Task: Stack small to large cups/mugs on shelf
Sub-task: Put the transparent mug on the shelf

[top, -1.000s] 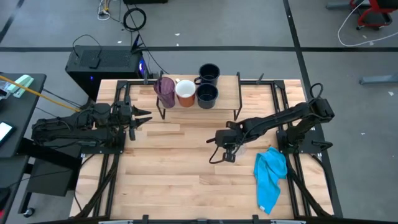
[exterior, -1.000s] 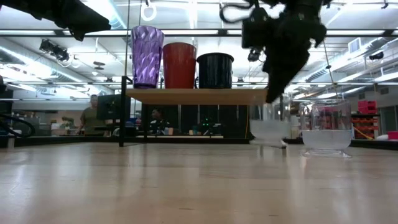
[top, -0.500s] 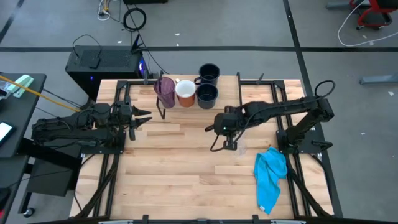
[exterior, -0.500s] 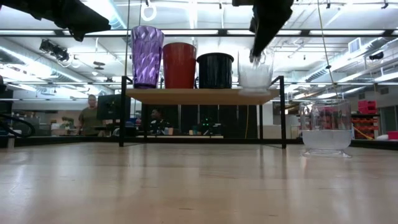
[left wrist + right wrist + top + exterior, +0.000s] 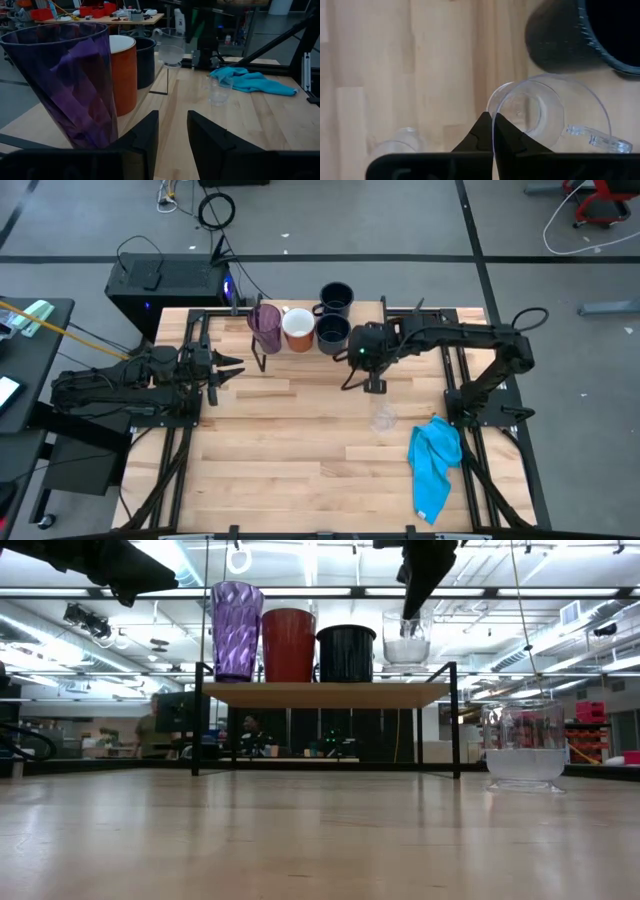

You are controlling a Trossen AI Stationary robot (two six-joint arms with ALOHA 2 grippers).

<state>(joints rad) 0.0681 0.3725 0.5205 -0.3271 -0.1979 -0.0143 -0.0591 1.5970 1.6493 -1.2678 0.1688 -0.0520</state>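
Currently, by size:

Tabletop (image 5: 300, 470): light wood; carries everything below.

Shelf (image 5: 320, 694): low light-wood board on thin black wire legs at the far edge of the table. Its right end is bare, seemingly kept free for the smallest pieces.

Left arm: waiting at the table's left side. Left gripper (image 5: 228, 368) aims toward the shelf with fingers (image 5: 142, 140) set narrowly apart and nothing between them.

Right arm: stretched across to the shelf's right end. Right gripper (image 5: 493, 131) is pinched closed on the rim of a clear glass (image 5: 406, 638), gripping one wall, probably so the cup hangs upright for lowering. The glass is above the board, not yet touching it, just beside the navy mug.

Blue cloth (image 5: 435, 465): crumpled at the table's right; not part of the set.

Purple tumbler (image 5: 236, 630): leftmost on the shelf, tallest.

White-and-orange mug (image 5: 288, 644): just beside the tumbler.

Navy mug (image 5: 345, 652): third in the row, so heights fall from left to right.

Second navy mug (image 5: 336, 298): behind the row, at the shelf's far edge.

Second clear glass (image 5: 524, 745): on the tabletop, well apart from the shelf, near the cloth; judged the last piece still to fetch.
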